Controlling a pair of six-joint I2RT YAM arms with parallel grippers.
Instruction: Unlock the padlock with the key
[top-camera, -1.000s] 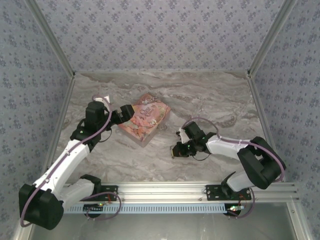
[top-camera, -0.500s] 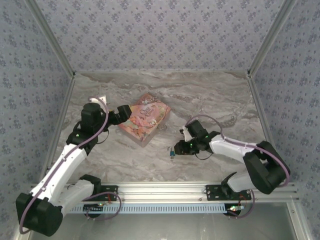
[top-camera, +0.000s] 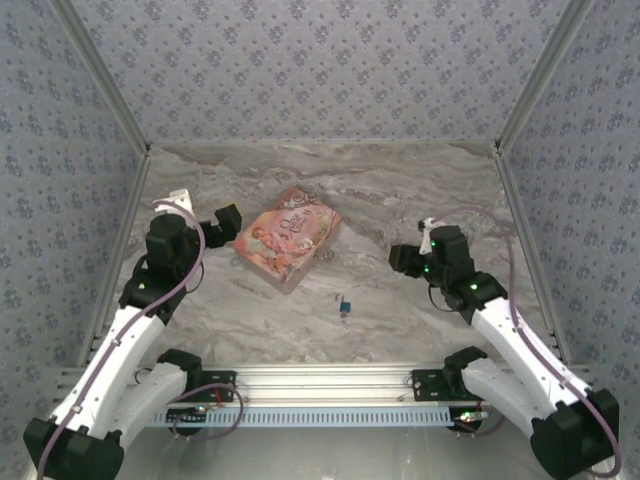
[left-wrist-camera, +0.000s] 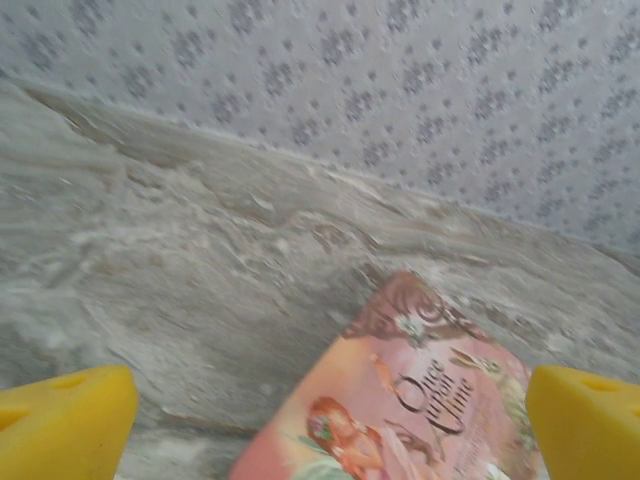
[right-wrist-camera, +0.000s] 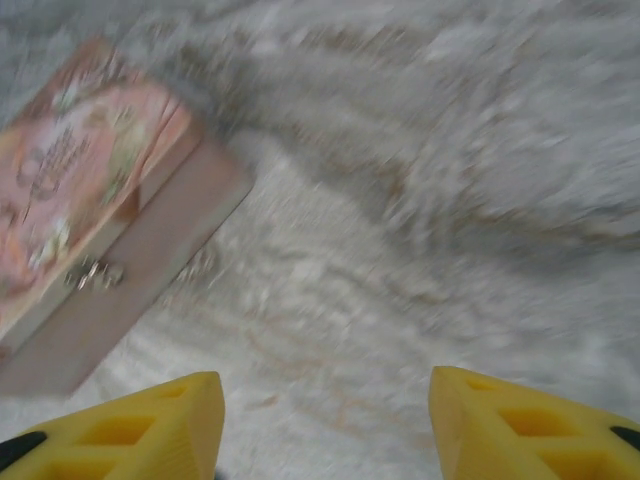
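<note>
Withdrawing right gripper (top-camera: 400, 258) from the padlock (top-camera: 343, 306), left gripper (top-camera: 228, 220) from the pink tin (top-camera: 288, 237), both spread wide; leaving padlock lying alone on open table (top-camera: 420, 200), near the tin's front edge.

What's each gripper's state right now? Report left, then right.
Left gripper: open, holding nothing.
Right gripper: open, holding nothing; padlock lies on the table.
</note>
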